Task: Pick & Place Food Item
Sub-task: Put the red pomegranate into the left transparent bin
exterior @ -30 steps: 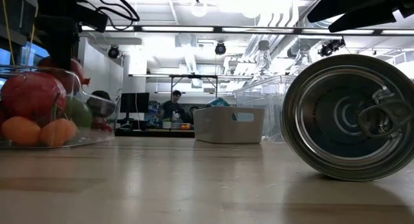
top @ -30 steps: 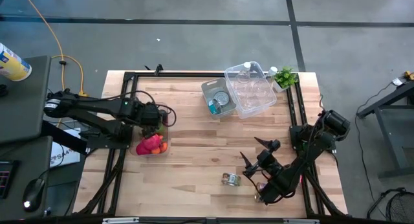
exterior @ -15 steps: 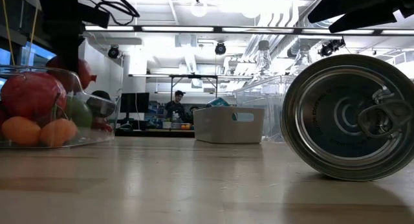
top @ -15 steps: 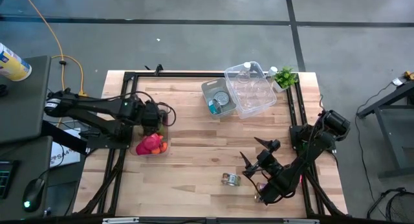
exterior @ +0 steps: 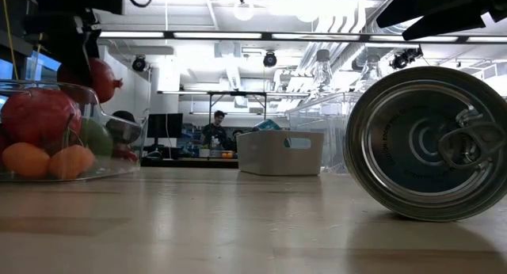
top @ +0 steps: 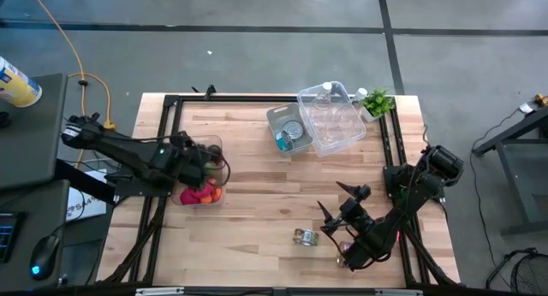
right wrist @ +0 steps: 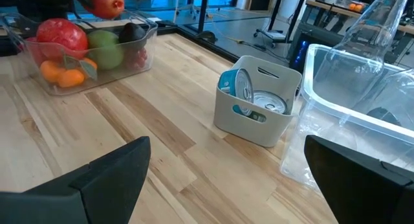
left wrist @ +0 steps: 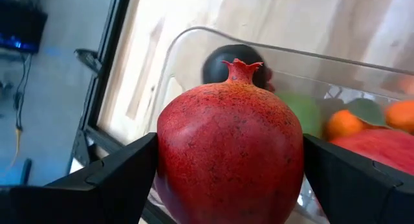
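I see the wooden table (top: 257,202) from above. At its left edge, a clear fruit bowl (left wrist: 194,49) holds oranges and a second pomegranate. My left gripper (left wrist: 226,179) hangs over it, clamped on a red pomegranate (left wrist: 229,153), clear of the bowl. My right gripper (top: 330,223) waits spread apart beside a tipped can (top: 305,237).

There are two pomegranates (right wrist: 103,2) (right wrist: 61,34), two oranges (right wrist: 53,70) (right wrist: 84,63) and one green apple (right wrist: 107,49). There are four cans: two in the grey bin (right wrist: 253,123) and two on the counter (top: 257,202)
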`<act>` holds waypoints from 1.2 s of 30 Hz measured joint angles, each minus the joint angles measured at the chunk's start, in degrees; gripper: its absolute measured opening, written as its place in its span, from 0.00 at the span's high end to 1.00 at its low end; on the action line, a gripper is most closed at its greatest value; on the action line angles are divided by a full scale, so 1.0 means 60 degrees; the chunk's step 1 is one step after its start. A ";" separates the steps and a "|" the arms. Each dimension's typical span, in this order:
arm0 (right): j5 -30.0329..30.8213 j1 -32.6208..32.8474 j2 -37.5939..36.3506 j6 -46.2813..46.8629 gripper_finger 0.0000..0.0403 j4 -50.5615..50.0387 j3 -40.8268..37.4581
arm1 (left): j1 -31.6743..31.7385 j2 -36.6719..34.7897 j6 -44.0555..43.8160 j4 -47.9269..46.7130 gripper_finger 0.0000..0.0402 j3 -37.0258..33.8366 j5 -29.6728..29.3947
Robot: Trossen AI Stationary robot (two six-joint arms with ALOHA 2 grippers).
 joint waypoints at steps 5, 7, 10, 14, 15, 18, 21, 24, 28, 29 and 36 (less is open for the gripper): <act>0.0031 -0.0028 0.0000 -0.0900 0.02 0.0615 0.0000 | -0.0485 0.0000 0.0108 -0.0008 0.13 0.0000 0.0039; 0.0031 -0.0086 0.0000 -0.1293 0.02 0.0945 0.0000 | -0.0581 -0.0004 0.0098 -0.0011 0.13 0.0000 0.0481; 0.0035 -0.0211 0.0000 -0.1713 0.02 0.1273 0.0000 | -0.0683 -0.0007 0.0095 -0.0018 0.13 0.0000 0.1741; -0.0113 -0.0380 0.0000 -0.2164 0.02 0.1672 0.0000 | -0.0670 -0.0007 -0.0064 -0.0022 0.13 0.0000 0.2417; -0.0209 -0.0418 0.0000 -0.2220 0.02 0.1741 0.0000 | -0.0667 -0.0007 -0.0227 -0.0025 0.13 0.0000 0.2448; -0.0450 -0.0515 0.0000 -0.2558 0.02 0.2009 0.0000 | -0.0667 -0.0007 -0.0559 -0.0019 0.13 0.0000 0.2398; -0.0512 -0.0565 0.0000 -0.3021 0.02 0.2396 -0.0004 | -0.0667 -0.0007 -0.0681 -0.0010 0.13 0.0000 0.2406; -0.0512 -0.0568 0.0000 -0.3555 0.02 0.2804 -0.0003 | -0.0667 -0.0007 -0.0809 -0.0008 0.13 0.0000 0.2412; -0.0514 -0.0565 0.0000 -0.4117 0.02 0.3223 0.0000 | -0.0664 -0.0007 -0.1265 -0.0008 0.13 -0.0024 0.2428; -0.0512 -0.0565 0.0000 -0.4221 0.02 0.3293 -0.0002 | -0.0661 -0.0007 -0.1269 -0.0008 0.13 -0.0042 0.2456; -0.0515 -0.0565 0.0000 -0.4665 0.02 0.3626 -0.0002 | -0.0660 -0.0007 -0.1397 0.0087 0.13 -0.0066 0.2506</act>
